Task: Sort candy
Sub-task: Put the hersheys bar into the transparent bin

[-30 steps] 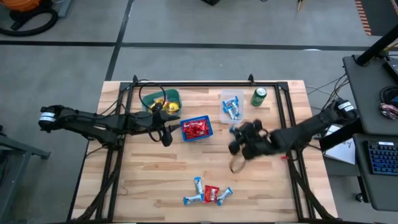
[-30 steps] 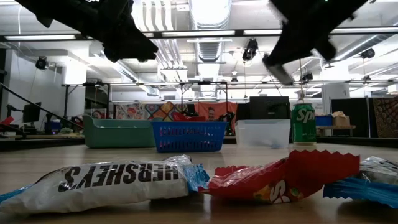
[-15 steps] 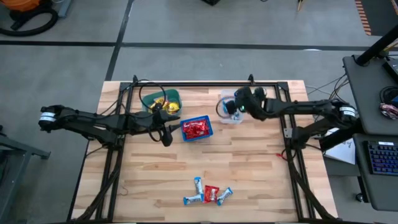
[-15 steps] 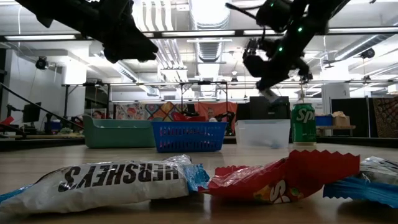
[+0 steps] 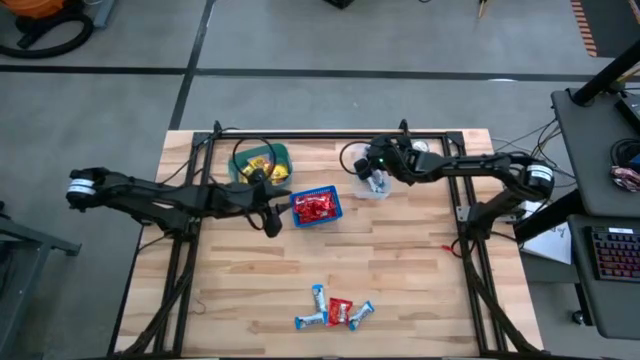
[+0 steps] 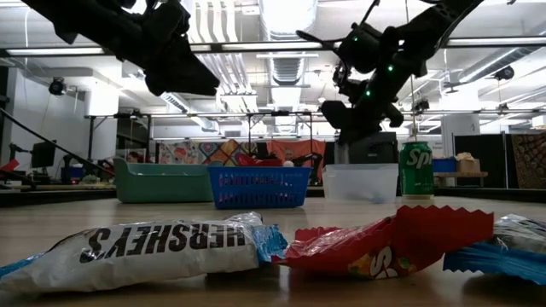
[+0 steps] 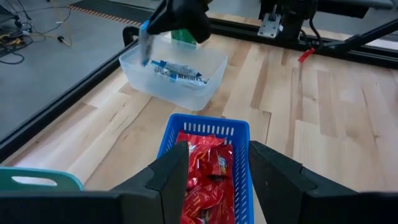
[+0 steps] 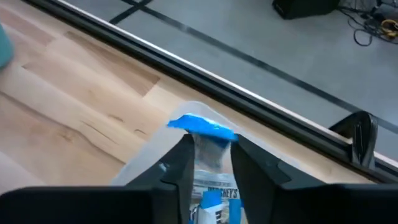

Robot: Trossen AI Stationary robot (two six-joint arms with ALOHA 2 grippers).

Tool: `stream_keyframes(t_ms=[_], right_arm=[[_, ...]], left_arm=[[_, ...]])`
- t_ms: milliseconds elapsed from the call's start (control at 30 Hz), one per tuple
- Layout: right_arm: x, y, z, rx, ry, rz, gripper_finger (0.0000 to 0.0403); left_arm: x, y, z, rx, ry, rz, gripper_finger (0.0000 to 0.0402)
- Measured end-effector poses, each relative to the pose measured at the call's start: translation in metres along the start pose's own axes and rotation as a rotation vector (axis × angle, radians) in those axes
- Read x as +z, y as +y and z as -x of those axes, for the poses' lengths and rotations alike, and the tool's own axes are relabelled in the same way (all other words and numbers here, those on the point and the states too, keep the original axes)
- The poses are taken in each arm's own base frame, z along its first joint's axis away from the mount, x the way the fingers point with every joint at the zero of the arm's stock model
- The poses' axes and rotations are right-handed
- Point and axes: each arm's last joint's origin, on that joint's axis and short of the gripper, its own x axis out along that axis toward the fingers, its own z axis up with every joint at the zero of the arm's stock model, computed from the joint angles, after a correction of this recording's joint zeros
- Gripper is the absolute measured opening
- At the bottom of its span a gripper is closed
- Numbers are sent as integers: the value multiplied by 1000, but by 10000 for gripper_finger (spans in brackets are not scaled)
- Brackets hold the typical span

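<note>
My right gripper (image 5: 376,168) hangs over the clear tub (image 5: 372,180) at the table's far side, shut on a blue-and-white candy bar (image 8: 211,162). More such bars (image 7: 177,73) lie in the tub. My left gripper (image 7: 217,180) stands open and holds nothing, just left of the blue basket (image 5: 316,207), which holds red candies (image 7: 208,174). A green basket (image 5: 262,160) holds yellow candies. Several loose candies (image 5: 335,312) lie near the table's front edge. My right gripper pinches the bar between its two fingers (image 8: 179,165), and the bar's blue crimped end (image 8: 202,127) sticks out past the fingertips. The fingers slant downward. In the left wrist view the bar (image 7: 144,45) hangs upright below the gripper, over the tub's rim.
A green drink can (image 6: 415,170) stands right of the clear tub. A black frame rail (image 5: 330,135) runs along the far edge, and others run down both sides. Bare wood lies between the baskets and the loose candies.
My right gripper has swung from the middle right of the table toward the far edge and stands over the clear tub, turning as it went. The baskets and the loose candies have stayed where they were.
</note>
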Motion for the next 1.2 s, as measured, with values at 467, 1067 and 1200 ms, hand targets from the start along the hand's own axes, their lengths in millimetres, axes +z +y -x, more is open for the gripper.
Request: stream_keyframes(t_ms=[467,1067,1200], right_arm=[[3,20,34,332,28,-14,132],[-62,109,149,821,91,202,123],[-75,117,161,798,71,215,125]], left_arm=[[-10,-13,-6,-122,78,82,150],[-64,-130,11,-471,295,154,150],[-73,-165,10,-512,353,140,150]])
